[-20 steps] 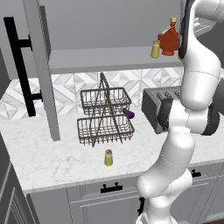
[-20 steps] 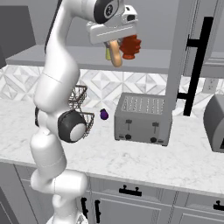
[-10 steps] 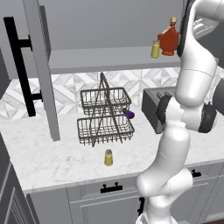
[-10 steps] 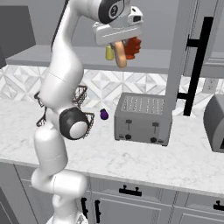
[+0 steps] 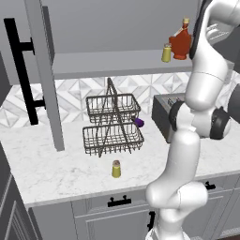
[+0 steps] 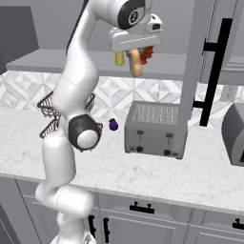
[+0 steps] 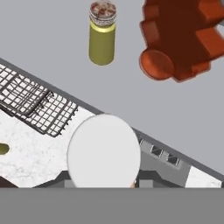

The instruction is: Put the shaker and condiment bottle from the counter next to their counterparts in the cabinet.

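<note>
Condiment bottle [image 6: 136,63], orange-tan with a white cap [image 7: 104,151], hangs pinched in the fingers [image 6: 137,51] just in front of the cabinet shelf [image 5: 117,63], near the shelf's own shaker [image 5: 166,53] and red bottle [image 5: 181,43], while the other shaker [image 5: 116,169] stands on the worktop [image 5: 61,168] near the wire basket [image 5: 112,129].
</note>
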You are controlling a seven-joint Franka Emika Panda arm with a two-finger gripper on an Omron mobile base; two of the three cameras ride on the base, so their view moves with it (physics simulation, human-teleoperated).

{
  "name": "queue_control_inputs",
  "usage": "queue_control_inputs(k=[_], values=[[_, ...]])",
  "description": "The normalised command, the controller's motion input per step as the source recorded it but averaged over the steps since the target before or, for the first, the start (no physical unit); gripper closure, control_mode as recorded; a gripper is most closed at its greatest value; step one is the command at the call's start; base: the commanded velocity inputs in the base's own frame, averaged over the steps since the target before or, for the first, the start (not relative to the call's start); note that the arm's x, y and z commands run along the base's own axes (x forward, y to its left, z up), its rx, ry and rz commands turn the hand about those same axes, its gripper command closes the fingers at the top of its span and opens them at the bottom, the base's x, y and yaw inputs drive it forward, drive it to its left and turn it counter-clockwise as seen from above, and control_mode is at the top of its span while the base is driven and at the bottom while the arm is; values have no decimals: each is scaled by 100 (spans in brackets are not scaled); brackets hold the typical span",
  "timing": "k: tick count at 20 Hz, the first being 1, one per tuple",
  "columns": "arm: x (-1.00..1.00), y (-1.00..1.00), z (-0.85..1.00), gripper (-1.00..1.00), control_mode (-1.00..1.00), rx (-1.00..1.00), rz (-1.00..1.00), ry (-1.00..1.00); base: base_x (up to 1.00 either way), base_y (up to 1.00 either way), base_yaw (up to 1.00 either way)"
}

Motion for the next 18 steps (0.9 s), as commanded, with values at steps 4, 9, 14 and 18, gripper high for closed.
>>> queue_control_inputs(k=[4, 9, 14, 18], values=[[32, 0, -13, 100, -100, 1, -1, 1, 0, 0, 0], [33, 0, -12, 100, -100, 0, -3, 0, 0, 0, 0], [37, 0, -9, 100, -100, 0, -4, 0, 0, 0, 0], [41, 0, -6, 100, -100, 0, -4, 0, 0, 0, 0]])
